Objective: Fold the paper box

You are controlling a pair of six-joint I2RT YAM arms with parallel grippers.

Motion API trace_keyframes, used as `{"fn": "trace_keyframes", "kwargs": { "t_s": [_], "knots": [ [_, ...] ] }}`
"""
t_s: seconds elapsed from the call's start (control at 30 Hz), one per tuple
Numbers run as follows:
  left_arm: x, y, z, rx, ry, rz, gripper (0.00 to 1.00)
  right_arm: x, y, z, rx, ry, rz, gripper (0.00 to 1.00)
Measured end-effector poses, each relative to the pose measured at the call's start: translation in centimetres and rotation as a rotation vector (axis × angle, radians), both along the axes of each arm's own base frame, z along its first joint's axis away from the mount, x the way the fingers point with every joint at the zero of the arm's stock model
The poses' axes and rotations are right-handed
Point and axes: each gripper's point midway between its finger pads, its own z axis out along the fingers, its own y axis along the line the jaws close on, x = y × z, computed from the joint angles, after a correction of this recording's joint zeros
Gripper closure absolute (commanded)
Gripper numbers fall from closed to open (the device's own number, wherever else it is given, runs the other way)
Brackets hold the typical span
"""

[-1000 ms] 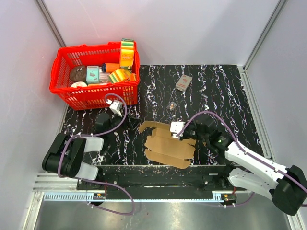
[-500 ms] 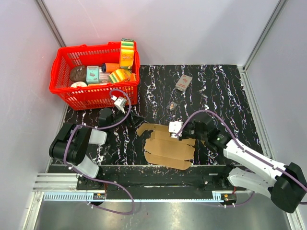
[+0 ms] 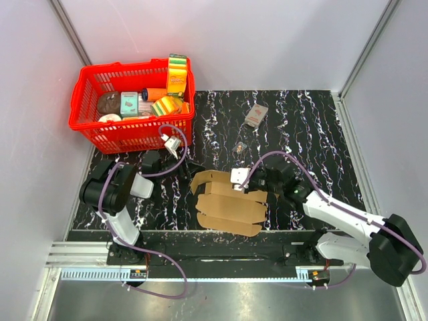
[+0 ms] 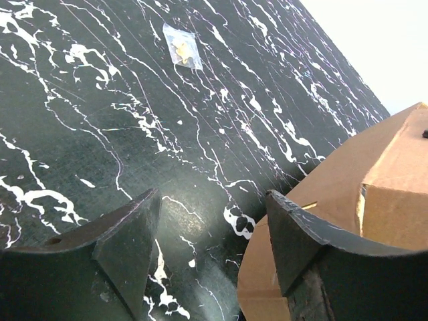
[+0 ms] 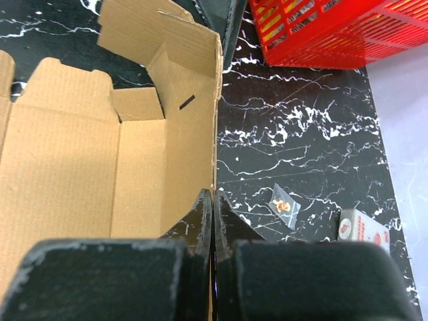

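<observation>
The red basket (image 3: pixel 87 127) stands far left on the black table (image 3: pixel 314 134). The left gripper (image 4: pixel 210 200), its 2 fingers spread wide, is just beside the left edge of the paper box (image 3: pixel 231 207), which lies partly unfolded at the near middle. The right gripper (image 5: pixel 212 200) is pinched tight on 1 cardboard edge at the box's right side.

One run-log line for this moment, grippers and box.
right gripper: shut on paper box panel edge | left gripper: open, beside box, empty | paper box: mostly flat, pinched panel raised | fold: unfinished
</observation>
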Motion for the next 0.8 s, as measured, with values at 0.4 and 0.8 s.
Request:
{"fn": "trace_keyframes", "kwargs": {
  "t_s": [0.4, 0.8],
  "knots": [
    [0.0, -0.8, 0.3, -0.010, -0.019, -0.029, 0.33, 1.4, -0.1, -0.5, -0.019, -0.074, -0.024, 1.00],
    [-0.7, -0.8, -1.1, -0.031, 0.018, -0.035, 0.35, 1.3, -0.3, -1.1, -0.042, -0.089, -0.017, 1.00]
  ]
}}
